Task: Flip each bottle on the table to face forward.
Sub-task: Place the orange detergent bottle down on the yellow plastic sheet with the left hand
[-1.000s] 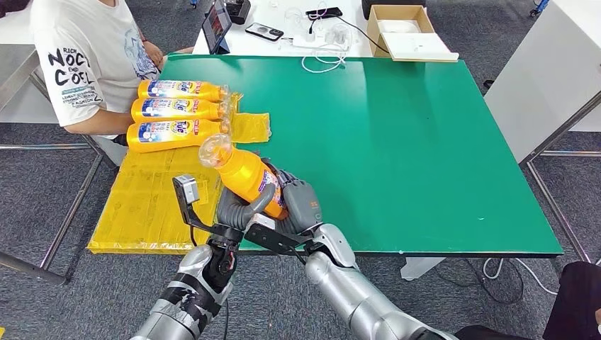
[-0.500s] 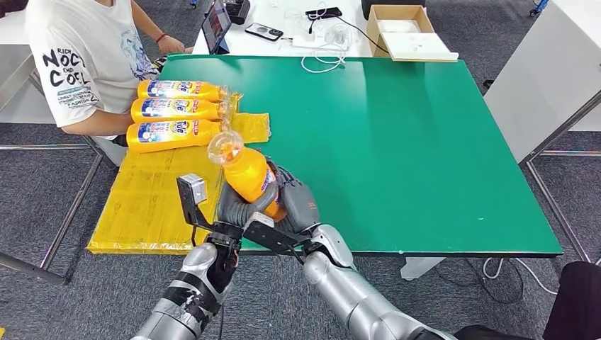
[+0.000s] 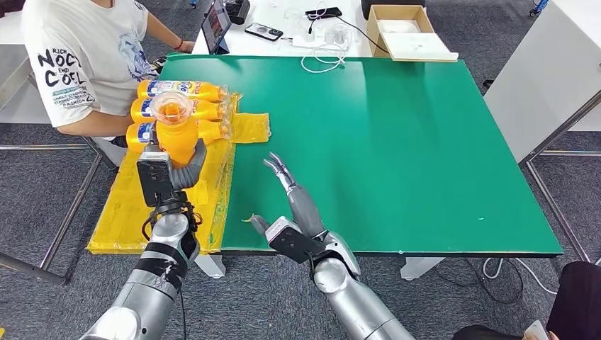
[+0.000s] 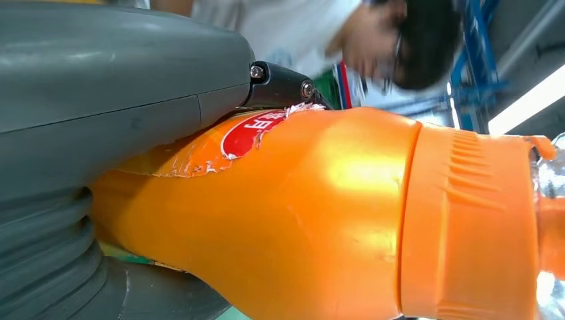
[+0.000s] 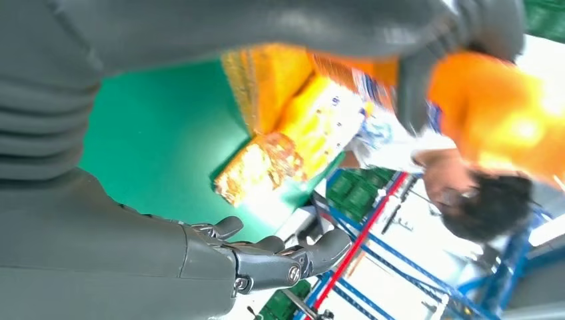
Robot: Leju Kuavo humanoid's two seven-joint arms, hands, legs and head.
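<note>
Holding an orange detergent bottle (image 3: 176, 134) upright, cap up, our left hand (image 3: 186, 167) hovers beside the three laid bottles (image 3: 181, 91); our right hand (image 3: 292, 195) is spread, empty.

You worked at a green table (image 3: 397, 142) that stood on grey carpet (image 3: 49, 205). A yellow sheet (image 3: 142, 205) covered the table's left edge and overhung it. Beyond the far edge stood a white desk (image 3: 283, 42) bearing an open cardboard box (image 3: 404, 32), a phone (image 3: 264, 31) and white cables (image 3: 322, 60). A white cabinet (image 3: 546, 71) stood at the right. A person in a white printed shirt (image 3: 78, 64) sat at the far left corner.
</note>
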